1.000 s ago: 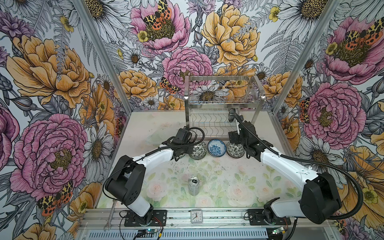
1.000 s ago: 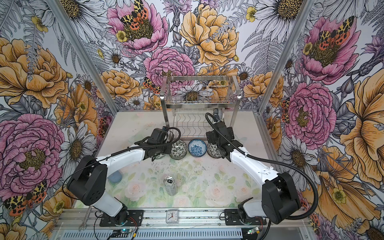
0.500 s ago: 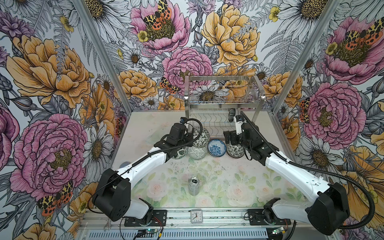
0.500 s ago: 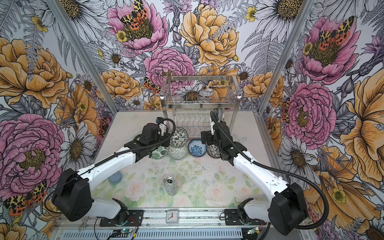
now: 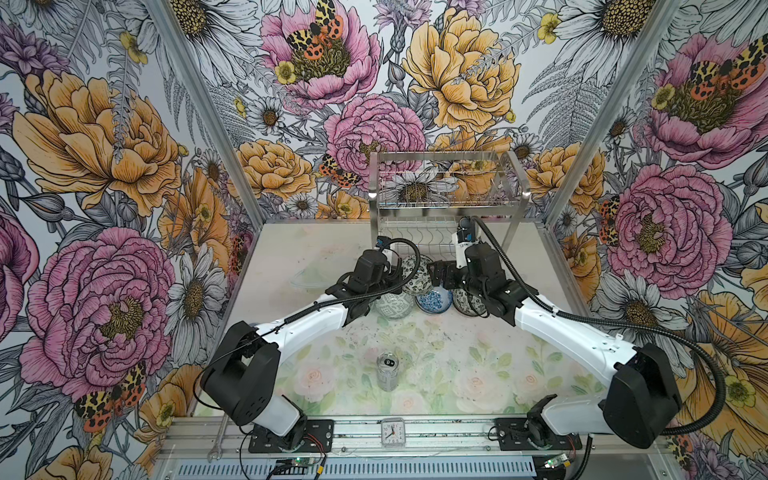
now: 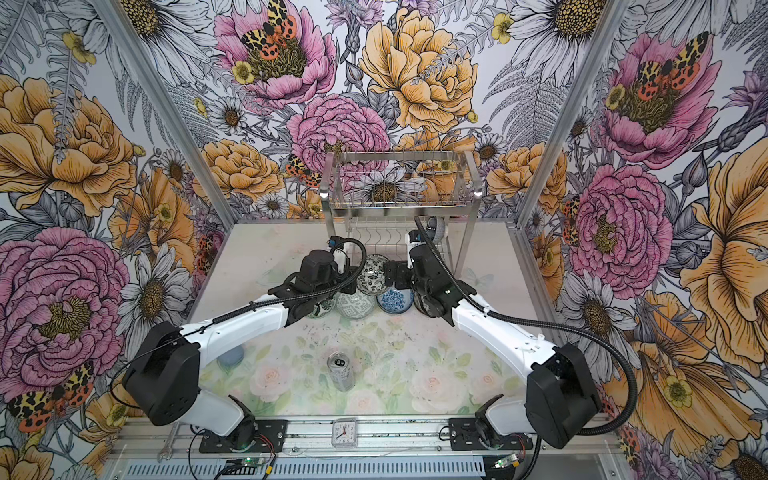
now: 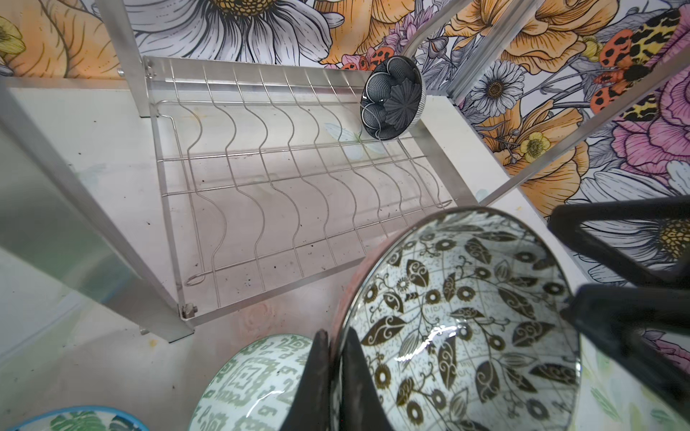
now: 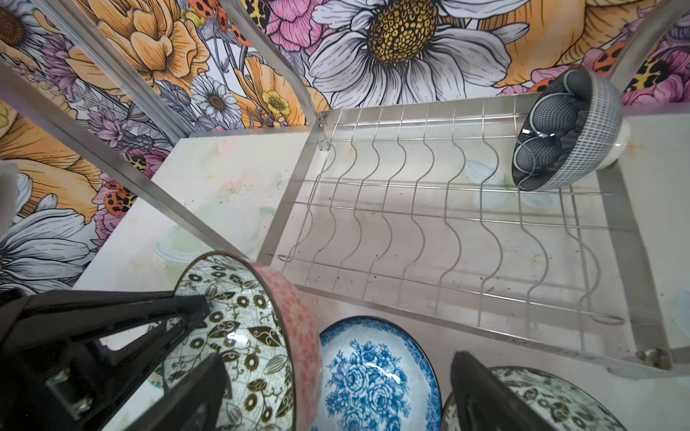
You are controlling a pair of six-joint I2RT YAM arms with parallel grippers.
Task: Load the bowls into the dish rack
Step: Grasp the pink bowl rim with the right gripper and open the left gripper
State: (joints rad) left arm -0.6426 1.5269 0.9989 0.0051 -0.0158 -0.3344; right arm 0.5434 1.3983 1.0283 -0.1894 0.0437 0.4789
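The left fingers (image 7: 321, 377) are pressed together on the rim of the held bowl (image 7: 459, 317), which has black leaves and rings inside and is pink outside. One finger is inside the rim and one outside. The held bowl is tipped up on edge, its patterned inside turned away from the rack, and it hangs above the bowls on the tabletop. The right fingers (image 8: 481, 392) stand wide apart and clamp nothing. In the right wrist view one lies across the held bowl's inside and the other beyond its pink wall, so the wall sits between them — whether either touches it I cannot tell.

Below the left fingers sits a green-patterned bowl (image 7: 257, 380). Beside it, on the side away from the right fingers, is a leaf-print bowl (image 7: 82, 421) with a blue rim. Below the right fingers are a blue floral bowl (image 8: 373, 377) and, next to it, a black-and-white bowl (image 8: 541, 399) partly hidden by a finger.

Just beyond both pairs of fingers stands the dish rack (image 5: 446, 203). Its lower wavy wires (image 7: 280, 179) hold one dark grey bowl (image 8: 560, 130), upright on edge at the end nearer the right fingers.

Back from the fingers, toward the arm bases, a silver can (image 5: 387, 370) stands upright on the flowered tabletop (image 5: 478, 374), well apart from the bowls. A small clock (image 5: 392, 432) stands on the front rail.
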